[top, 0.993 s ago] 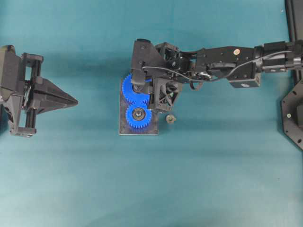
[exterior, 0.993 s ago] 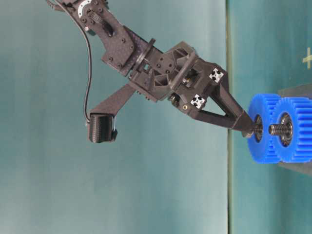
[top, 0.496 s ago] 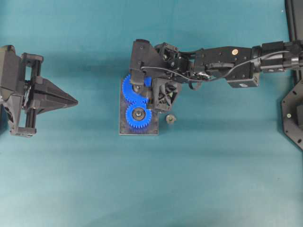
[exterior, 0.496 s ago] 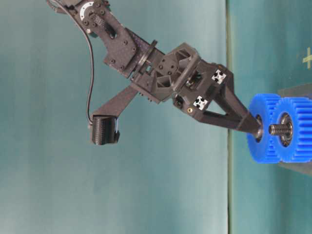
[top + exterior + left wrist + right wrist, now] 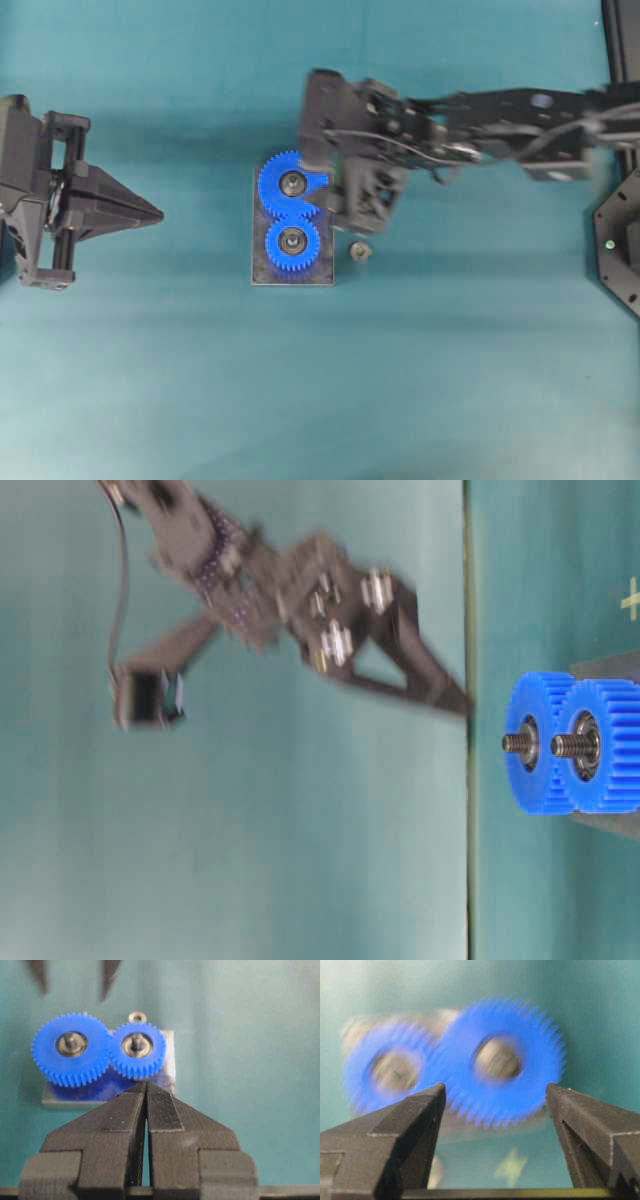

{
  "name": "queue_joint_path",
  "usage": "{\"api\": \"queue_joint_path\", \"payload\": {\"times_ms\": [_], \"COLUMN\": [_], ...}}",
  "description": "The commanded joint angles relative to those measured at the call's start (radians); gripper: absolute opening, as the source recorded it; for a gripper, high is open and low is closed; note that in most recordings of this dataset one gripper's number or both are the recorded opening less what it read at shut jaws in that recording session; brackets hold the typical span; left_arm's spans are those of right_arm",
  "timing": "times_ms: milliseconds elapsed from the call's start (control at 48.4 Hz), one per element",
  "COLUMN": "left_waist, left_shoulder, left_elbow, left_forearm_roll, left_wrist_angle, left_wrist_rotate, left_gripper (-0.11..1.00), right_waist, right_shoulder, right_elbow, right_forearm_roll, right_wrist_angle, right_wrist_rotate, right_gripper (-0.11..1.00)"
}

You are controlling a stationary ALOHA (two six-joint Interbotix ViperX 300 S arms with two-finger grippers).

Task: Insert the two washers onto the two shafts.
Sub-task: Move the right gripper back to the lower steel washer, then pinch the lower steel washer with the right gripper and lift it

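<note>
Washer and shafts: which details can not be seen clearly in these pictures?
- Washer on the far shaft: table-level view, too small to tell it from the hub.
- Both gears: right wrist view, blurred by motion; hubs unreadable.
- Right gripper: table-level view, smeared; fingertip shape unclear.
- Small loose part beside the base plate: overhead view, too small to identify.
</note>
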Motion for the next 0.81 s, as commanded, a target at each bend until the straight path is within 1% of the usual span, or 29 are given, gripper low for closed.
{"api": "queue_joint_path", "payload": {"times_ms": [0, 103, 186, 310, 414, 476, 600, 786], "left_waist": [-0.002, -0.002, -0.002, -0.002, -0.002, -0.002, -0.002, -0.002], "left_shoulder": [-0.014, -0.028, -0.032, -0.028, -0.021, -0.018, -0.017, -0.017], "left_elbow": [-0.012, -0.008, -0.003, -0.011, -0.014, -0.014, -0.014, -0.017], "left_forearm_roll": [0.002, 0.003, 0.003, 0.003, 0.002, 0.002, 0.003, 0.003], "left_wrist_angle": [-0.006, -0.005, -0.005, -0.005, -0.005, -0.005, -0.005, -0.005], "left_wrist_rotate": [0.0, 0.0, 0.0, 0.003, 0.003, 0.003, 0.003, 0.003], "left_gripper": [0.0, 0.0, 0.0, 0.0, 0.0, 0.0, 0.0, 0.0], "right_waist": [0.038, 0.066, 0.083, 0.109, 0.124, 0.129, 0.135, 0.13], "right_shoulder": [-0.069, -0.083, -0.071, -0.017, 0.041, 0.075, 0.132, 0.153], "right_elbow": [0.041, 0.106, 0.155, 0.201, 0.207, 0.207, 0.198, 0.186], "right_forearm_roll": [0.008, 0.02, 0.02, 0.02, 0.018, 0.02, 0.015, 0.002], "right_wrist_angle": [0.002, -0.011, -0.034, -0.129, -0.199, -0.218, -0.225, -0.221], "right_wrist_rotate": [0.008, 0.034, 0.071, 0.121, 0.13, 0.13, 0.13, 0.13], "right_gripper": [0.83, 0.83, 0.83, 0.83, 0.82, 0.82, 0.82, 0.82]}}
